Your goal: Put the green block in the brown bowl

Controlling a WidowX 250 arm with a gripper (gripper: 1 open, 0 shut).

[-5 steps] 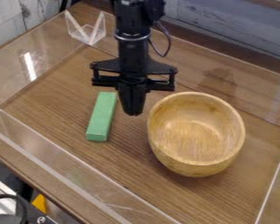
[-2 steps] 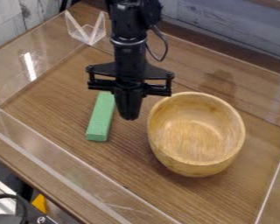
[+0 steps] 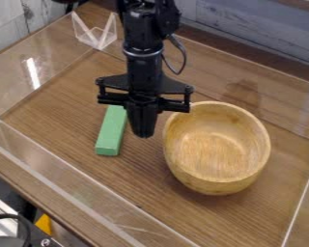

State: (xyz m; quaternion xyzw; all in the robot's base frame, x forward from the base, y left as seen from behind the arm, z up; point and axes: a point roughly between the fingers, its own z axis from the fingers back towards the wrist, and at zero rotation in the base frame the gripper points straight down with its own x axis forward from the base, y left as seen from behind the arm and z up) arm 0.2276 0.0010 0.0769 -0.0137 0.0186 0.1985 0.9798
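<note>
The green block [image 3: 112, 131] lies flat on the wooden table, a long bright bar running from near left to far right. To its right stands the brown bowl [image 3: 216, 147], upright, with nothing visible inside. My black gripper [image 3: 142, 131] hangs straight down between the two, just right of the block's far end and left of the bowl's rim. Its fingers are pressed together into a single point, shut on nothing. The tip sits low, close to the tabletop, and I cannot tell whether it touches the block.
A clear plastic wall [image 3: 67, 193] rings the wooden table [image 3: 67, 106] on the front and left sides. A clear bracket [image 3: 96, 37] stands at the back left. Grey planks [image 3: 247, 24] form the back wall.
The gripper has shifted slightly down, staying shut. The block and bowl have not moved.
</note>
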